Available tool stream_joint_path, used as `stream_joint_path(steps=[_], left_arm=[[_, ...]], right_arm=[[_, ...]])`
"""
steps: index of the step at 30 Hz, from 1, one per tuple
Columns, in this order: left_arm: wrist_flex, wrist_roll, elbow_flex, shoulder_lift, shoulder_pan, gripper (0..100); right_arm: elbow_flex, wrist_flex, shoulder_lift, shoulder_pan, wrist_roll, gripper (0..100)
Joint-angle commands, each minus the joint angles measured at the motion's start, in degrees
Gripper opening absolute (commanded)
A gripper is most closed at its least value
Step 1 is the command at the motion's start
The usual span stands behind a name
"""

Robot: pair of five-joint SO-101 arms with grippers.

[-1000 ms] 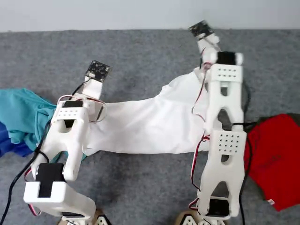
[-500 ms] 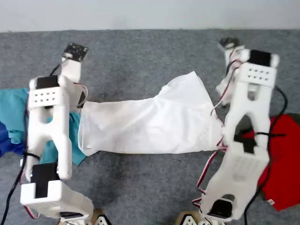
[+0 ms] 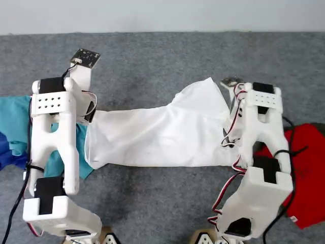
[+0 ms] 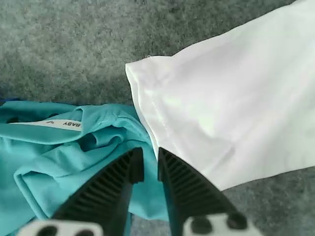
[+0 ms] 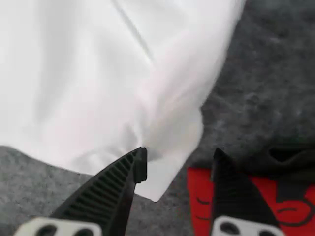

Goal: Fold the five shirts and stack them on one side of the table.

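The white shirt (image 3: 162,134) lies flat in the middle of the grey table (image 3: 162,56). Its long axis runs across the table from the left edge side to the right edge side, roughly parallel to the near edge and climbing a little toward the far edge at its right end. The left end is the narrower one, with a straight stitched hem. The right end fans out wider, and one corner of it points toward the far edge.

At the left edge a crumpled teal shirt (image 3: 12,122) sits over a blue shirt (image 3: 7,155), and the white shirt's left hem overlaps the teal cloth. At the right edge lies a red shirt (image 3: 307,183), just beside the white shirt's right end, with a dark cloth (image 5: 290,155) against it.

The left gripper (image 4: 150,164) hangs over the seam where the white hem meets the teal shirt. Its jaws are drawn almost together, with only a slit between them and nothing held. The right gripper (image 5: 178,162) hangs over the white shirt's right end, close to the red shirt. Its jaws are spread wide, and the shirt's near right corner shows between them, ungrasped
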Motion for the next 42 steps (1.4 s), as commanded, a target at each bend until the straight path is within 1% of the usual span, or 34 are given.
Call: stream_joint_path(steps=[1,7,11,12,16,18,21,26,31,35,40,42], left_arm=[[0.4,-0.1,-2.3,-0.6,0.5,6],[0.4,-0.1,-2.3,-0.6,0.5,6],[0.4,-0.1,-2.3,-0.6,0.5,6],[0.4,-0.1,-2.3,-0.6,0.5,6],[0.4,-0.1,-2.3,-0.6,0.5,6],[0.4,-0.1,-2.3,-0.6,0.5,6],[0.5,-0.1,-2.3,-0.5,0.5,6],[2.6,-0.1,-2.3,-0.5,0.5,6],[2.8,-0.1,-2.3,-0.5,0.5,6],[2.8,-0.1,-2.3,-0.5,0.5,6],[3.0,-0.1,-2.3,-0.4,0.5,6],[4.0,-0.1,-2.3,-0.1,0.5,6]], right_arm=[[0.1,-1.0,0.8,-0.3,-0.8,20.9],[-0.1,-1.4,7.3,-0.8,-0.5,20.9],[-0.2,-1.3,9.2,-0.9,0.1,19.6],[-0.2,-1.2,9.2,-1.1,1.1,17.0],[-0.3,-0.4,9.2,-2.7,2.9,0.3],[-0.4,0.8,9.1,-2.9,3.1,2.8],[-3.0,2.9,9.1,-2.3,3.1,0.7],[-12.6,9.0,9.2,1.5,3.4,0.9],[-21.4,15.3,9.7,5.1,9.6,0.9],[-21.5,15.3,10.0,6.7,10.9,0.9],[-21.8,15.0,13.2,7.2,11.0,1.0],[-21.9,13.8,13.8,8.6,11.0,1.0]])
